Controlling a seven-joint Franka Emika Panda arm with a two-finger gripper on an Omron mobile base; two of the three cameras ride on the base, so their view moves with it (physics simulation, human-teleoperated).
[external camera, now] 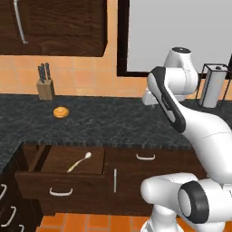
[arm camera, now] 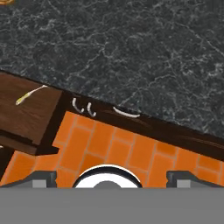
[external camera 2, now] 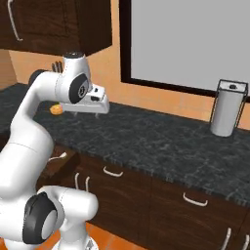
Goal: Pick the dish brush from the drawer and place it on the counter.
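Nearest the base cameras, the white arm rises from its bulky lower joints and folds forward at the elbow, carrying the hand level above the front part of the surface (external camera: 113, 122). The fingers (arm camera: 112, 177) stand wide apart, holding nothing; in the hand view one dark tip (arm camera: 42, 178) sits at each lower corner, over the orange tiled floor (arm camera: 127, 151).

Below and left of the hand, the drawer (external camera: 41, 188) is pulled out from the dark cabinet front, its curved silver handle (external camera: 60, 192) facing the floor. The dish brush (external camera: 80, 162) lies flat on the drawer bottom, white head toward the far right and yellow end toward the near left, apart from every wall. It is well away from the fingers, off to the left and lower than them.

The thick dark front edge of the surface runs above the drawer, and the black speckled stone behind it lies open across a wide stretch. Farther left sits a round orange item (external camera: 60, 112), probably a donut, with a knife block (external camera: 45, 88) at the wall. At the far right stands a grey cylinder (external camera 2: 226, 114) in a wire holder.
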